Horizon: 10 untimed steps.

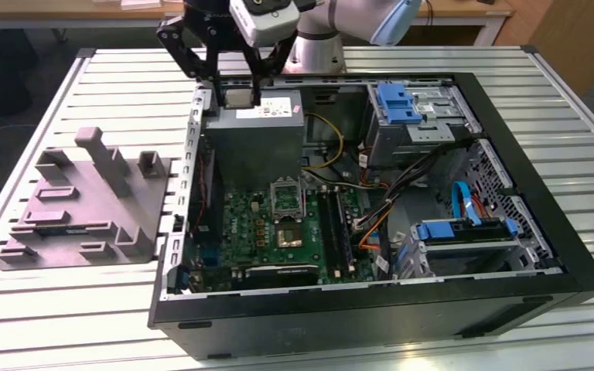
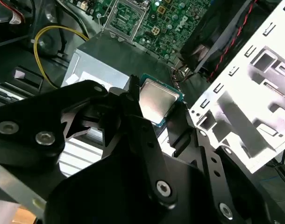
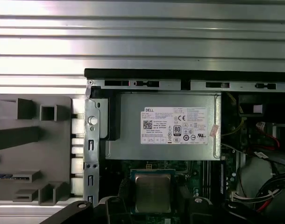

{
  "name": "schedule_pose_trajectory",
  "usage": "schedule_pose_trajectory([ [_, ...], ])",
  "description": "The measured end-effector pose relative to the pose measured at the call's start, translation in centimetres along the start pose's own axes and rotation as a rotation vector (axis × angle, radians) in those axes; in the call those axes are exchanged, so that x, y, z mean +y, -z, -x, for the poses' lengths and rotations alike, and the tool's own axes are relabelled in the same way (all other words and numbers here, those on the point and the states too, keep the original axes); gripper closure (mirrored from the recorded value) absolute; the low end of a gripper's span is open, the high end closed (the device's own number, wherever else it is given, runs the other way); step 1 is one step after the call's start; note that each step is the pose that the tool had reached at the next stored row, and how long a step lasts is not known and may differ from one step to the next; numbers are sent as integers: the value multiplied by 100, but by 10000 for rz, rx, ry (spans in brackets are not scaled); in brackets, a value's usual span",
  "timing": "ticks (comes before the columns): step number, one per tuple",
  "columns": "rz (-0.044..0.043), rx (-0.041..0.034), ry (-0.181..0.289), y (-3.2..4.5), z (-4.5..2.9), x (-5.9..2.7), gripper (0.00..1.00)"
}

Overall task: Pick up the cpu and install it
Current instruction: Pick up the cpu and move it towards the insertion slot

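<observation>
The jaws are clamped on the cpu (image 1: 239, 97), gripping it by two opposite edges. In the exterior view the chip hangs at about 11 o'clock in the scene, under the robot arm (image 1: 323, 31). It is over the far end of the grey power supply (image 1: 256, 147), inside the open computer case (image 1: 524, 297).

In both wrist views the cpu (image 2: 156, 100) (image 3: 153, 192) shows its silvery metal top and thin green rim between the black fingers (image 2: 133, 93), with the power supply (image 2: 114, 60) (image 3: 166, 126) behind it.

The green motherboard (image 1: 266, 236) lies at 6 o'clock from the power supply in the exterior view. Its socket (image 1: 287, 202) stands with the frame open and sits well apart from the held chip. A yellow cable (image 1: 328, 139) loops at 3 o'clock from the power supply.

Blue drive brackets sit at 1 o'clock (image 1: 398, 104) and 4 o'clock (image 1: 462, 230) in the case. A grey fixture block (image 1: 80, 205) with upright pegs rests on the slatted metal counter (image 1: 544, 85), just beside the case at 9 o'clock.
</observation>
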<state>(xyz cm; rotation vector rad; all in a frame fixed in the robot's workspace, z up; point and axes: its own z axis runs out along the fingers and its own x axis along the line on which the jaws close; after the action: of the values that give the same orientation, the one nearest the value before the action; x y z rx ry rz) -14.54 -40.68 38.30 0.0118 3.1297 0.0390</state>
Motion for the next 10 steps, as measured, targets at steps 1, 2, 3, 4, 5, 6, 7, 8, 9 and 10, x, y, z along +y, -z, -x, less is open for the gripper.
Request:
schedule_pose_trajectory([
  [1, -1, 1, 0, 0, 31, 0, 53],
  [2, 0, 1, 0, 0, 53, 0, 53],
  [3, 0, 0, 0, -1, 62, 0, 53],
  [4, 0, 0, -1, -1, 71, 1, 53],
  [5, -1, 1, -1, 0, 81, 1, 53],
  [6, 0, 1, 0, -1, 90, 1, 53],
  [7, -1, 1, -1, -1, 99, 1, 53],
  [8, 0, 1, -1, -1, 108, 1, 53],
  [9, 0, 0, -1, -1, 118, 1, 53],
  [10, 0, 1, -1, -1, 127, 1, 53],
])
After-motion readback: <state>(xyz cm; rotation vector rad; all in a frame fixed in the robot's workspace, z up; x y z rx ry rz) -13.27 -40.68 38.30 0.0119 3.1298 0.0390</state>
